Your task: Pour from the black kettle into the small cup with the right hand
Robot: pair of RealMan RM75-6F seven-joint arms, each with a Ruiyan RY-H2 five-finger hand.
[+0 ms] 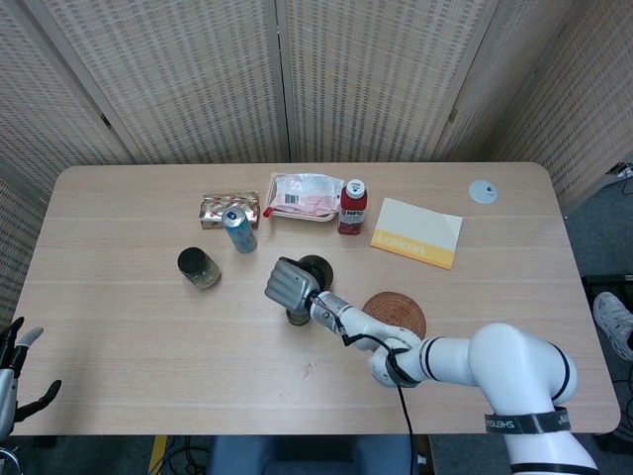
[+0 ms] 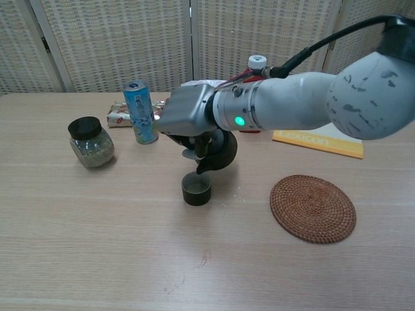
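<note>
Right hand (image 2: 185,118): wrapped around the kettle (image 2: 217,150), holding it off the table (image 2: 97,246) and tipped with the spout down toward the cup (image 2: 196,188).
Left hand (image 1: 12,368): at the near left corner in the head view, beside the table edge, fingers spread and holding nothing.
Cup: small and dark, upright on the table just under the kettle's spout; whether the spout touches its rim cannot be told.
Kettle: black and round, above and slightly behind the cup, mostly covered by the right hand in the head view.
Coaster (image 2: 312,207): round and woven, flat on the table to the right of the cup, apart from it.
Jar (image 2: 91,142): dark lid, grainy contents, upright at the left.
Can (image 2: 140,111): blue, upright behind the jar and to its right.
Book (image 2: 320,139): yellow, flat beyond the coaster.
Bottle (image 1: 352,206): red with a white cap, upright beside the book.
Packets (image 1: 306,195): a pink-and-white one and a gold one (image 1: 229,209) lie along the far side.
</note>
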